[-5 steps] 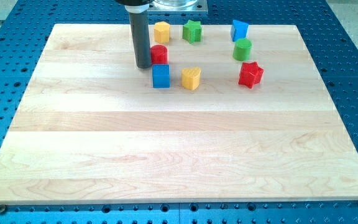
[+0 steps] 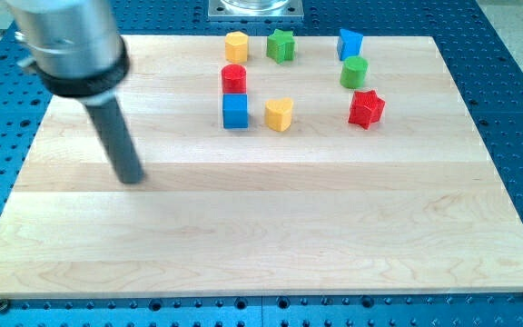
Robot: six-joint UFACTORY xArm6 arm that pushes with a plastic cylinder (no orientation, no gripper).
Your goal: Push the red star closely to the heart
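My tip (image 2: 133,177) on tabletop (image 2: 271,227) at view's left, well apart from all blocks. No gripper on arm, only rod; rod's upper part cut off at view's top-left corner.

Red star (image 2: 366,108) toward view's right, below green cylinder (image 2: 354,72). Yellow heart (image 2: 280,114) to its left, bare wood between them. Blue cube (image 2: 235,111) just beside heart, red cylinder (image 2: 233,79) above cube.

Yellow block (image 2: 236,45), green star (image 2: 281,44), blue block (image 2: 350,43) near top edge; yellow and blue shapes unclear.

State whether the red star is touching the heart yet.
Apart. The red star sits well to the view's right of the yellow heart, bare board between.
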